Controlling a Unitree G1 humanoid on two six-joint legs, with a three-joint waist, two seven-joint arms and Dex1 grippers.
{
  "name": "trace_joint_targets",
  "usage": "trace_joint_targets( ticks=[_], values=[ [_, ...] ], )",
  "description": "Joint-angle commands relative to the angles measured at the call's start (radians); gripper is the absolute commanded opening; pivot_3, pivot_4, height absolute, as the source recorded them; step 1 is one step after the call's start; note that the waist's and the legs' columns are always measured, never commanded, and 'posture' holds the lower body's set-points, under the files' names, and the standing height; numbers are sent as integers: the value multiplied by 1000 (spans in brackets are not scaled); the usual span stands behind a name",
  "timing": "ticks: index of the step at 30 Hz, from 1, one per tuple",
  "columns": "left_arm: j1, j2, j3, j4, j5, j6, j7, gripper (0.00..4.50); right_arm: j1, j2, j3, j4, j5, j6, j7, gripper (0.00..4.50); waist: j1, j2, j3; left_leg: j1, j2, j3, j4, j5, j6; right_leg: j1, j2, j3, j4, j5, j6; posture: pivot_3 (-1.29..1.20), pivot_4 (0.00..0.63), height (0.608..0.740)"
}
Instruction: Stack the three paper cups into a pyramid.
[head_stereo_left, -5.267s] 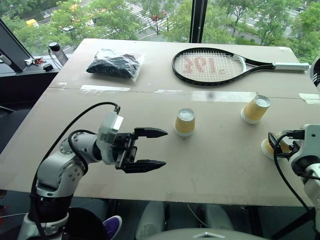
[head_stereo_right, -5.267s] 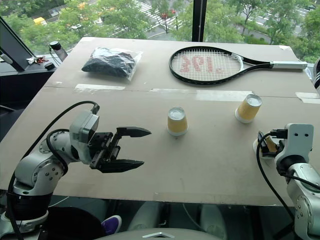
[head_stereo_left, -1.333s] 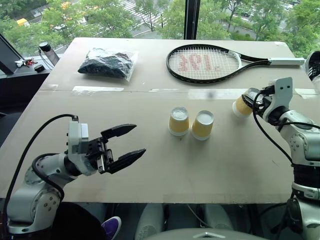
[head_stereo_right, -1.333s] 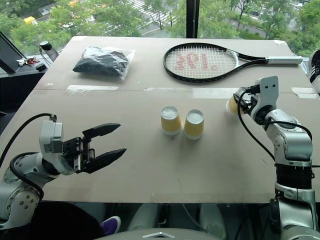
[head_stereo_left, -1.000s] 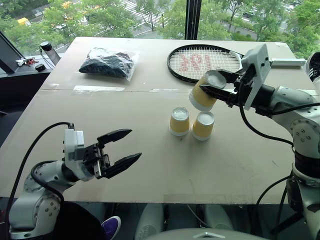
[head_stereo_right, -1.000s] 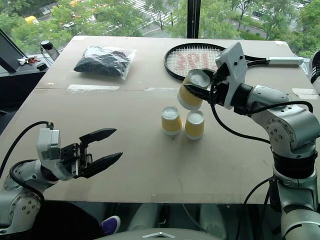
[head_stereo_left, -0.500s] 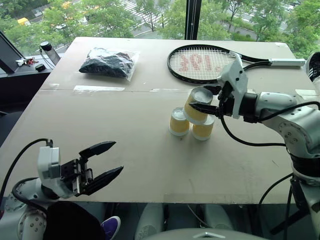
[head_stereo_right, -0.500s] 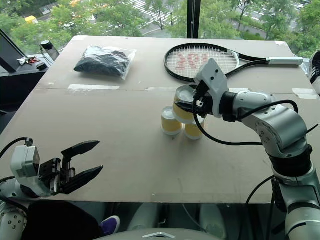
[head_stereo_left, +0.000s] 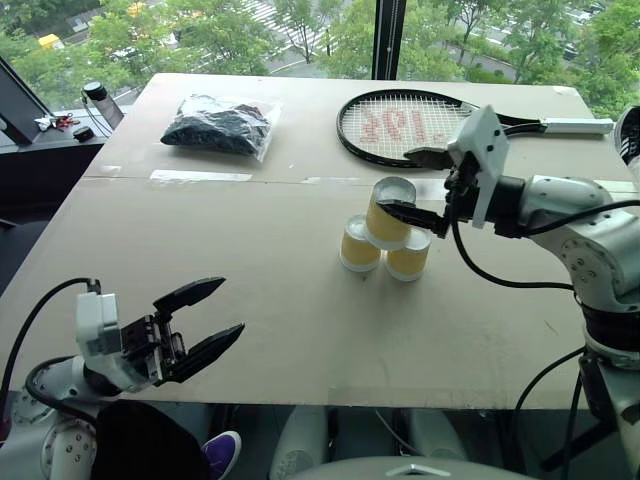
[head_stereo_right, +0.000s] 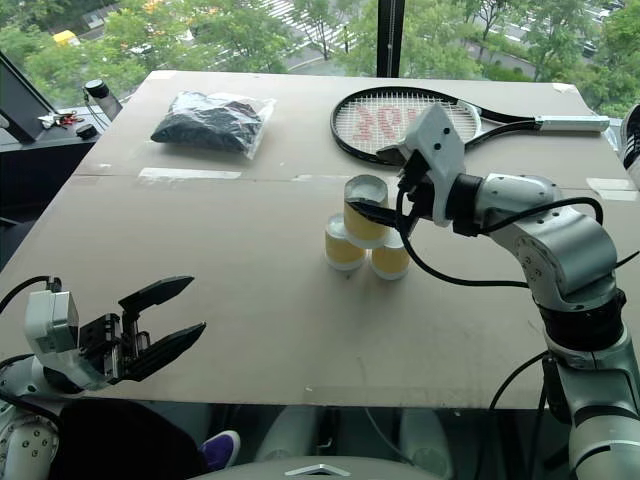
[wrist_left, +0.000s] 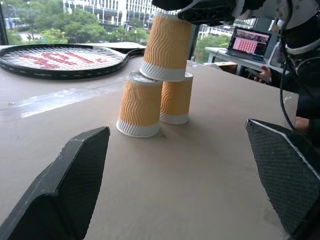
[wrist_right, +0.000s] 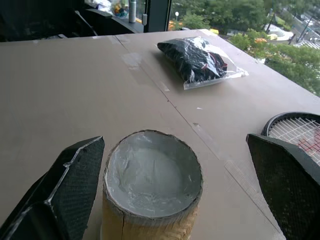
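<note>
Three yellow-orange ribbed paper cups stand upside down at the table's middle. Two of them, the left cup (head_stereo_left: 358, 246) and the right cup (head_stereo_left: 408, 256), touch side by side. The third cup (head_stereo_left: 388, 212) rests on top across both, also seen from the left wrist (wrist_left: 167, 46). My right gripper (head_stereo_left: 417, 186) is open, and its fingers (wrist_right: 70, 185) stand wide on either side of the top cup (wrist_right: 152, 182), one close to its side. My left gripper (head_stereo_left: 224, 308) hangs open and empty near the table's front left edge, far from the cups.
A tennis racket (head_stereo_left: 420, 125) lies behind the cups at the far side. A black bag in clear plastic (head_stereo_left: 220, 128) lies at the far left, with a bottle (head_stereo_left: 100, 100) past the table's left edge. A laptop (wrist_left: 248, 42) shows beyond the table in the left wrist view.
My right gripper brought the third cup over the two others, set it on top and opened its fingers. My left arm drew back toward the front left edge.
</note>
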Motion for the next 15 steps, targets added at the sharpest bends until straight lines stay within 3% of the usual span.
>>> trace_joint_targets(
  ticks=[1, 6, 9, 12, 15],
  values=[
    [-11, 15, -38, -52, 9, 61, 85, 4500, 129, -98, -223, -104, 141, -48, 146, 4487, 7, -1, 0, 0, 0, 0, 0, 0, 0, 0, 0, 0, 0, 0, 0, 0, 150, 740],
    [-20, 12, -66, -53, 45, 76, 154, 4500, 468, -168, -421, -164, 194, -115, 263, 4487, 9, -1, -1, 0, 0, -1, 0, -1, 1, 2, -2, -1, -1, 0, 0, 0, 150, 740],
    [-12, 16, -63, -47, 51, 86, 176, 4500, 707, -145, -496, -173, 119, -233, 312, 4487, 5, -1, -2, 1, 0, -1, 0, -1, 1, 3, -1, -1, -1, 0, 0, 0, 150, 740],
    [4, 20, -66, -50, 67, 93, 197, 4500, 923, -92, -531, -140, 22, -372, 335, 4487, 1, -1, -2, 2, 0, 0, 0, -1, 1, 3, 1, 0, 0, 0, 0, 0, 150, 740],
    [2, 22, -79, -50, 78, 96, 209, 4500, 1035, -55, -515, -111, -56, -476, 323, 4487, -1, -2, -3, 3, 0, 0, 0, -1, 1, 4, 3, 0, -1, 0, 0, 0, 150, 740]
  ],
)
